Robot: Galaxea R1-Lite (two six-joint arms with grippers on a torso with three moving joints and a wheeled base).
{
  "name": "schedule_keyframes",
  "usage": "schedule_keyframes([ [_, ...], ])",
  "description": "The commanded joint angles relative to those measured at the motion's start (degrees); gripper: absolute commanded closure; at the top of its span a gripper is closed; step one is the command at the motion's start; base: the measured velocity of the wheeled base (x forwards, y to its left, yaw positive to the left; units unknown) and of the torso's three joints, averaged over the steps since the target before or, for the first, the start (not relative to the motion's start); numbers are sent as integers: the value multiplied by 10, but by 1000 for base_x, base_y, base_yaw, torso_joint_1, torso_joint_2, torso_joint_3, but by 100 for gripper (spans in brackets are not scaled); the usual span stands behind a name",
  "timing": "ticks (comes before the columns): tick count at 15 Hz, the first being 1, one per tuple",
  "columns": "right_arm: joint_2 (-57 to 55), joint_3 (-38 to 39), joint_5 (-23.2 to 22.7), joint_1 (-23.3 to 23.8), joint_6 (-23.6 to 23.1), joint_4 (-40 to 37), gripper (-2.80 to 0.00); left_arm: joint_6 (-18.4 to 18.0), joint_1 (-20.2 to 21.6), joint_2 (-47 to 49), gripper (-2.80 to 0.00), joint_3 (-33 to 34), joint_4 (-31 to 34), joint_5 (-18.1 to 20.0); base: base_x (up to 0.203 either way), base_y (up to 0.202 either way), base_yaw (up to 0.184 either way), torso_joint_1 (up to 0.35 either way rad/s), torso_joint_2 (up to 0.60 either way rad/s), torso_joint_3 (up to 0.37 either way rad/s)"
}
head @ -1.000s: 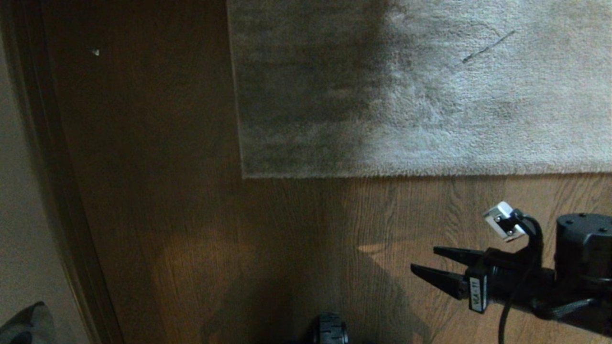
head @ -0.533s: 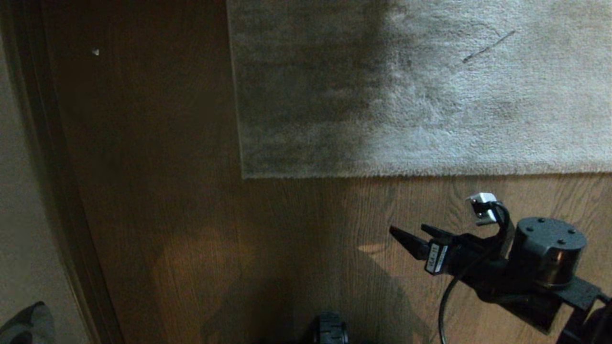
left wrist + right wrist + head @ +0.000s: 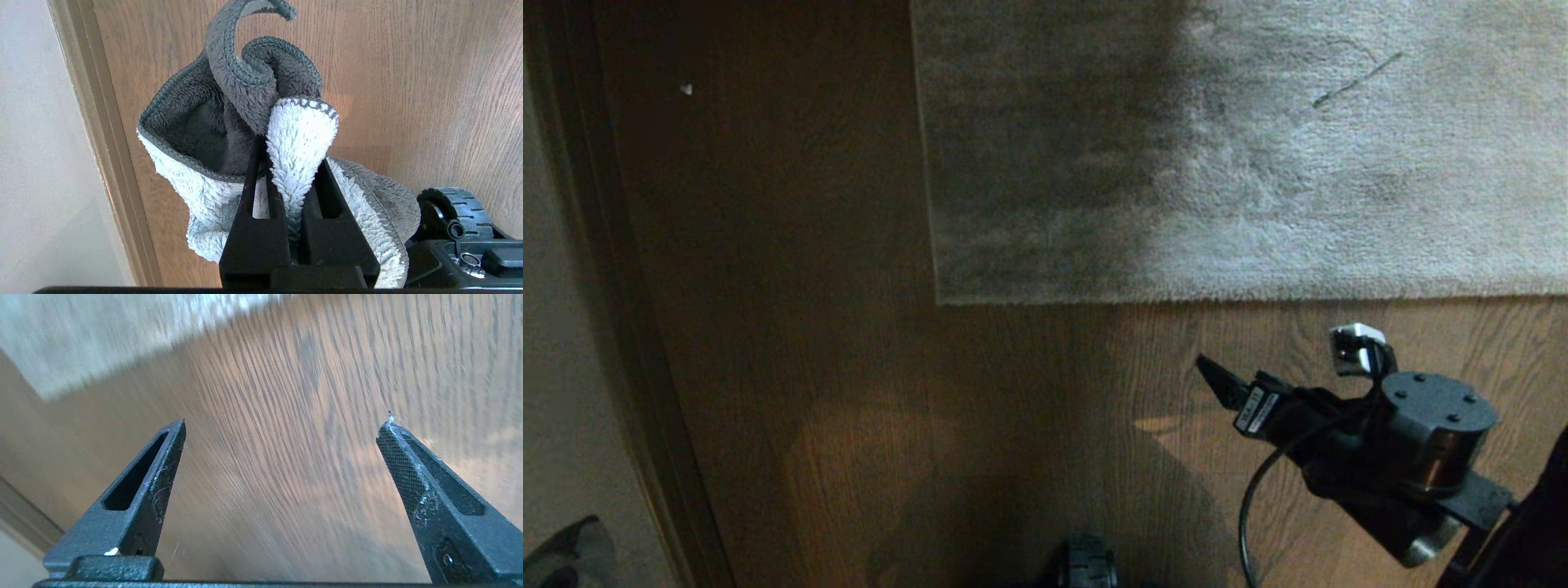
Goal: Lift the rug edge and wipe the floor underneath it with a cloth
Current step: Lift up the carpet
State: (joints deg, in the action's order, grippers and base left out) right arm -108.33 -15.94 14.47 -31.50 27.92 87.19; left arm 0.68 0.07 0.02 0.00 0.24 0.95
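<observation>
The right pincer (image 3: pixel 1217 377), fingers spread wide and empty, hangs over the bare floor (image 3: pixel 1013 425) just short of the rug edge (image 3: pixel 1241 298), which lies flat along the planks. The left pincer (image 3: pixel 292 196) is pressed together on a bunched grey-and-white cloth (image 3: pixel 245 122), near the baseboard (image 3: pixel 98 134) at the floor's left border.
</observation>
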Motion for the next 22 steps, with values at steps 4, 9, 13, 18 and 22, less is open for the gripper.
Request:
schedule_keyframes([
  [4,-29,-106,74,-33,105,27,-280,0,0,0,0,0,0,0,0,0,0,0,0,0],
  [9,-79,-177,138,-78,176,27,-280,0,0,0,0,0,-1,0,0,0,0,0,0,0],
  [13,-127,-238,147,-108,186,27,-280,0,0,0,0,0,0,0,0,0,0,0,0,0],
  [18,-188,-326,154,-132,178,28,-280,0,0,0,0,0,-1,0,0,0,0,0,0,0],
  [22,-218,-378,154,-142,166,28,-280,0,0,0,0,0,-1,0,0,0,0,0,0,0],
])
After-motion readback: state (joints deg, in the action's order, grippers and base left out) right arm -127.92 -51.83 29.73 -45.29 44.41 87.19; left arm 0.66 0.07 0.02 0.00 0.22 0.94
